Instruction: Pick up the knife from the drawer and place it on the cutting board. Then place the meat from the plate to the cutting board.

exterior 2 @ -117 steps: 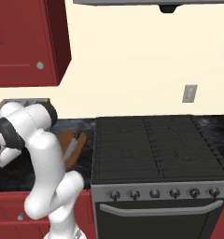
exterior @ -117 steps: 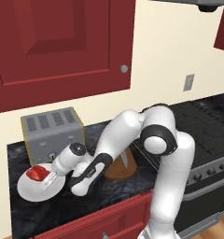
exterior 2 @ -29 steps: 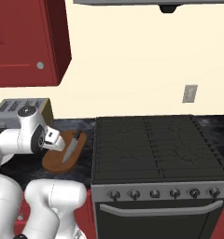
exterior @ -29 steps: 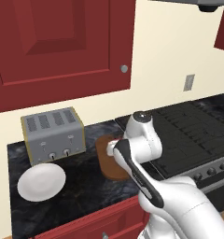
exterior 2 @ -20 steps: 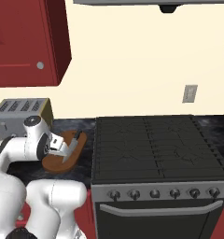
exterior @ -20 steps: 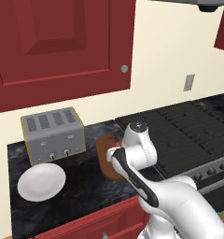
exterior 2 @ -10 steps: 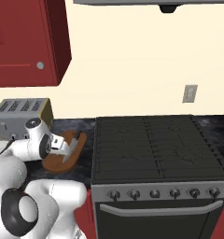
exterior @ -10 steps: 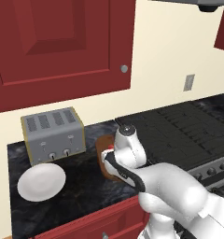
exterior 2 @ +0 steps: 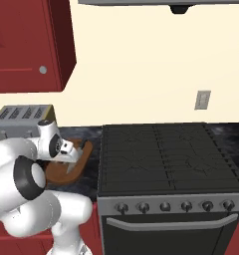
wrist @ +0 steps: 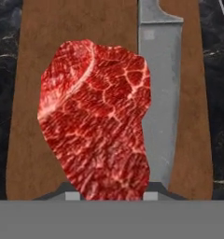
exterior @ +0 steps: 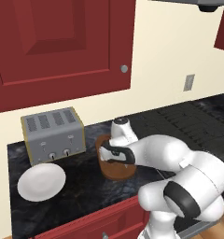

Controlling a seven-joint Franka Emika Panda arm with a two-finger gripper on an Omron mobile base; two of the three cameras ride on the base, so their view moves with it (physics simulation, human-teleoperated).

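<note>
1. Left base view: hand (exterior: 106, 156) low over the cutting board (exterior: 117, 169); white plate (exterior: 41, 181) bare on the table (exterior: 81, 196).
2. Hand view: meat (wrist: 96, 135) gripped between the well-parted fingertips (blade just beside), above the knife (wrist: 159, 88).

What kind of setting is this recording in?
A rendered home kitchen, by the look of it: a black gas stove set into a dark marbled counter, red wall cabinets above, and a metal toaster standing beside a white plate.
</note>
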